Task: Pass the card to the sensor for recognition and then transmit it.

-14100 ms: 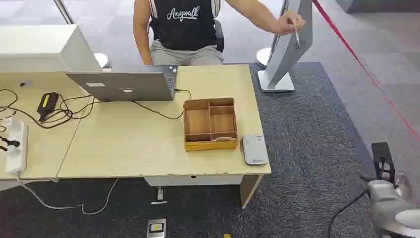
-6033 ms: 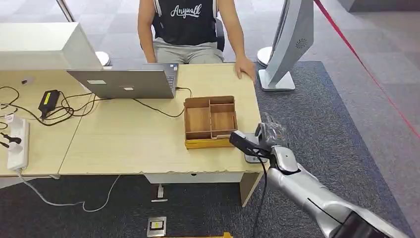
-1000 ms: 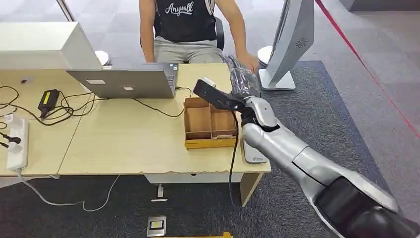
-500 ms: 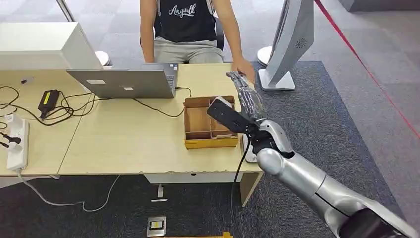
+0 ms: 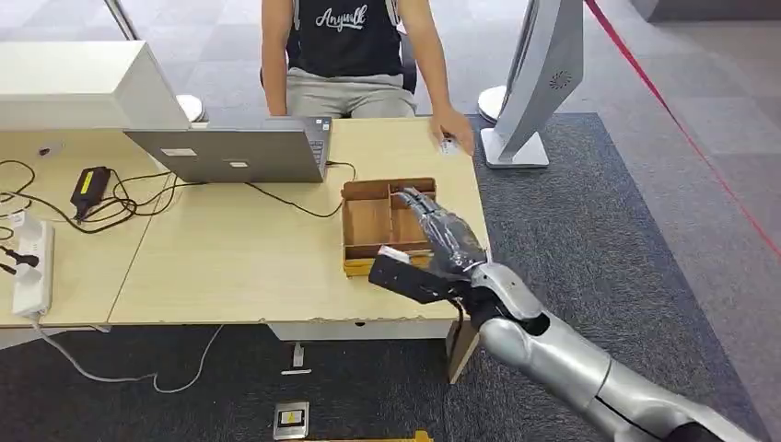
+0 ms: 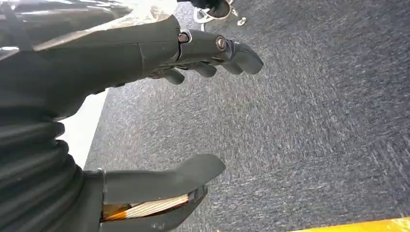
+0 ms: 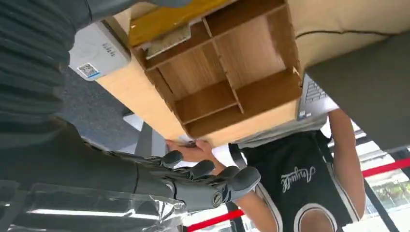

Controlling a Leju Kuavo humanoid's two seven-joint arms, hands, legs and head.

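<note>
While empty, right robot hand (image 5: 440, 235) reaches, fingers extended, over tray (image 5: 356, 267).

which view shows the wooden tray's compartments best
The right wrist view: the wooden tray is close, every divider plain. In the head view the tray is whole but smaller, with the right hand over part of it.

1. The right hand (image 5: 440, 235) hovers over the wooden tray (image 5: 367, 224), fingers spread and holding nothing.
2. The tray's dividers and walls fence off small compartments; a hand can enter them from above.
3. The card reader (image 7: 96, 50) lies just beside the tray at the surface (image 5: 230, 267) edge.
4. Behind the tray, a person's hand (image 5: 453, 129) rests on the far corner.
5. The laptop (image 5: 230, 155) and its cable (image 5: 285, 204) block the far left side.
6. Bare surface left of the tray is open.
</note>
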